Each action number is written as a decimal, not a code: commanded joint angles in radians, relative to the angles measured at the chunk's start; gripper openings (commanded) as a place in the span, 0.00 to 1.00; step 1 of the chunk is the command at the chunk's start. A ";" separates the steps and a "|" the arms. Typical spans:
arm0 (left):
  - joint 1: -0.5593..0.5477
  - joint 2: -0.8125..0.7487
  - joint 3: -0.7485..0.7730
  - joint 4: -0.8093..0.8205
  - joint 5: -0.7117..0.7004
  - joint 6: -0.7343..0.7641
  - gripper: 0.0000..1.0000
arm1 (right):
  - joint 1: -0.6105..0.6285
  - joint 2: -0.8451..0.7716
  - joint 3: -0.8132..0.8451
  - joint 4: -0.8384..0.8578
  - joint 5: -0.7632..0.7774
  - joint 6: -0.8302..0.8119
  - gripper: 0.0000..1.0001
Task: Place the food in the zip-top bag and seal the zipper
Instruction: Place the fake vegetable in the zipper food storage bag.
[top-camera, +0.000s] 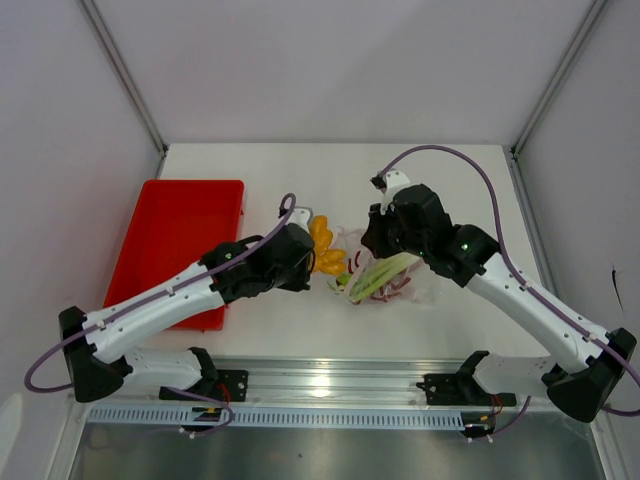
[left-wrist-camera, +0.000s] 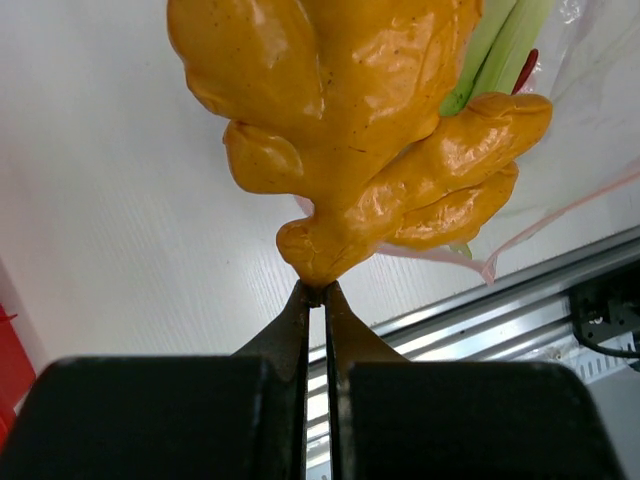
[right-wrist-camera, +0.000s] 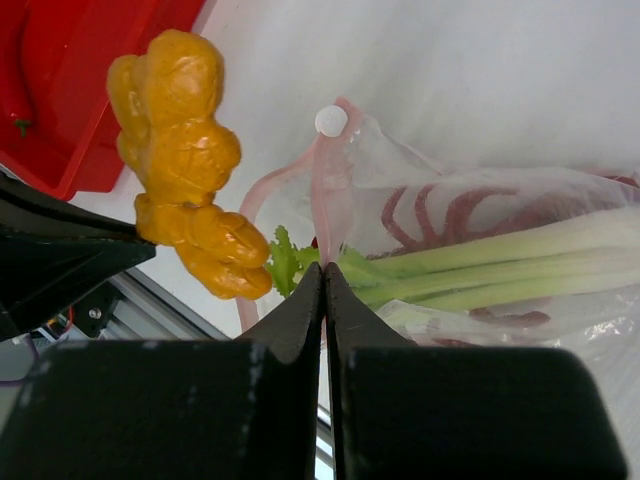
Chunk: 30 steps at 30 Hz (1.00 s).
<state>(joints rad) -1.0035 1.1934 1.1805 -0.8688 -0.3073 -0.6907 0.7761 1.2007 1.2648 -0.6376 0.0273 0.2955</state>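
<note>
My left gripper (left-wrist-camera: 316, 290) is shut on the knobby yellow-orange food piece (left-wrist-camera: 340, 130), pinching its tip; the piece hangs just left of the bag's mouth in the top view (top-camera: 325, 252). My right gripper (right-wrist-camera: 323, 268) is shut on the pink zipper strip (right-wrist-camera: 325, 185) of the clear zip-top bag (right-wrist-camera: 500, 190), holding its mouth up. The white slider tab (right-wrist-camera: 330, 121) sits on the strip's far end. Light green stalks (right-wrist-camera: 480, 265) and red food (right-wrist-camera: 450, 210) lie inside the bag. In the top view the bag (top-camera: 385, 278) lies under the right gripper (top-camera: 378, 240).
A red tray (top-camera: 175, 245) stands at the left, behind the left arm. The metal rail (top-camera: 330, 385) runs along the table's near edge. White walls close the back and sides.
</note>
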 joint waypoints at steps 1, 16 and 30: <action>-0.029 0.058 0.053 0.024 -0.075 0.005 0.01 | 0.006 -0.010 0.059 0.050 -0.009 0.027 0.00; -0.150 0.161 0.096 0.005 -0.145 -0.007 0.01 | -0.018 0.036 0.123 0.021 0.013 0.080 0.00; -0.159 0.265 0.188 -0.030 0.014 0.063 0.01 | -0.018 0.025 0.100 0.042 -0.015 0.056 0.00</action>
<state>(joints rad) -1.1538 1.4536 1.3228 -0.9005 -0.3519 -0.6605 0.7589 1.2427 1.3392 -0.6464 0.0254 0.3634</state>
